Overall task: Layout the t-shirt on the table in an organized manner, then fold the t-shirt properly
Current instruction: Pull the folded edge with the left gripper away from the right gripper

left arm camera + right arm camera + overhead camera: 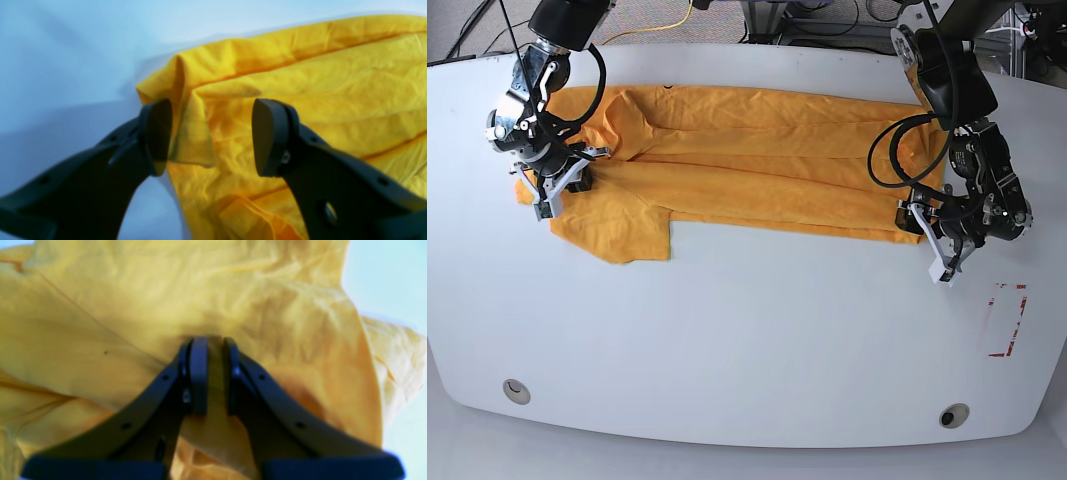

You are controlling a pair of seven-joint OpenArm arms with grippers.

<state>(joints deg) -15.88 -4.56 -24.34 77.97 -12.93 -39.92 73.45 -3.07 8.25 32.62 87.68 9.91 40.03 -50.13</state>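
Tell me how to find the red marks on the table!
Start at the big white table and go to the side where the left gripper hangs open past the t-shirt corner. Just beyond it sits the red tape outline, the only red thing there, unlike the round grey grommets.

Base camera looks down on the whole table (747, 340); both wrist cameras peer close past their grippers at the t-shirt (727, 150).

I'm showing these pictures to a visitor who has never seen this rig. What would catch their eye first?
The orange-yellow t-shirt, stretched in a long folded band across the far half of the white table. Next, the arms at its ends: the right gripper is shut on cloth, while the left gripper stands open over the other end. A red tape outline marks the table's edge.
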